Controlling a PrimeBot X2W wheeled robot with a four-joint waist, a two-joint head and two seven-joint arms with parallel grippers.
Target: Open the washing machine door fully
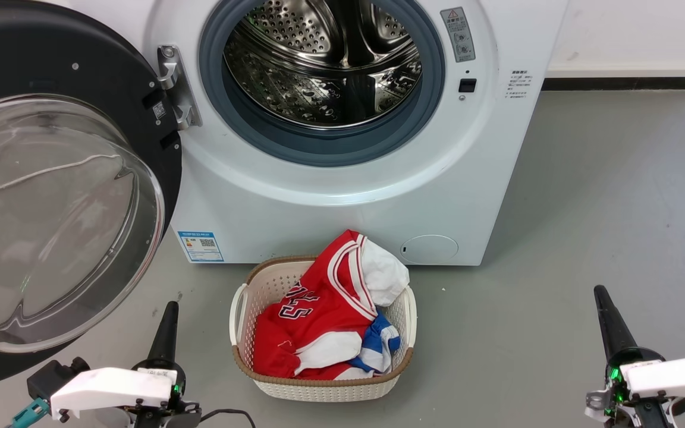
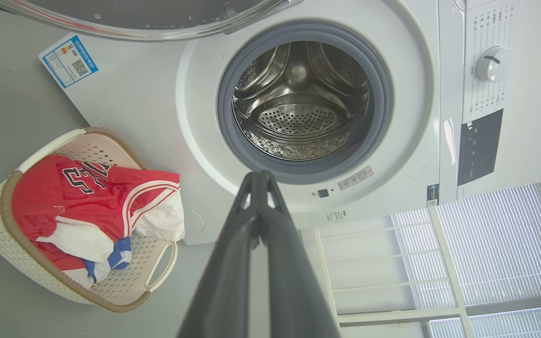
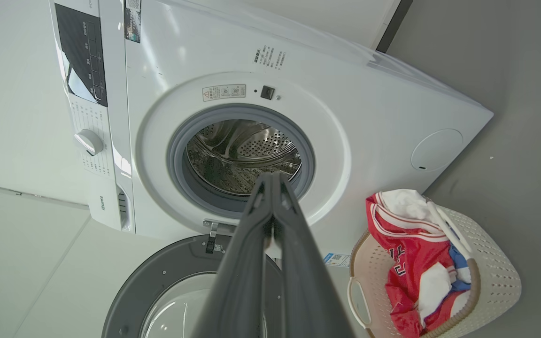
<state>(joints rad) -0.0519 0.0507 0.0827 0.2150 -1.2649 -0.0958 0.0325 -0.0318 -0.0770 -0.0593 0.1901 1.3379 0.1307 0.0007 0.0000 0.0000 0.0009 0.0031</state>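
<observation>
The white washing machine (image 1: 348, 202) stands ahead with its steel drum (image 1: 324, 65) exposed. Its door (image 1: 51, 196), a black disc with a bulging clear glass bowl, is swung wide out to the left on its hinge (image 1: 176, 86). My left gripper (image 1: 169, 318) sits low at the left, just right of the door's lower edge, shut and holding nothing. My right gripper (image 1: 604, 306) is low at the right, shut and empty, well away from the machine. The left wrist view shows the shut fingers (image 2: 258, 180) pointing at the drum opening (image 2: 303, 101). The right wrist view shows the door (image 3: 167, 286) and my right gripper (image 3: 270, 183).
A cream laundry basket (image 1: 247, 297) holding a red jersey (image 1: 319, 303) and white and blue clothes stands on the grey floor right before the machine, between my two grippers. A white wall and dark skirting (image 1: 622, 83) run behind at the right.
</observation>
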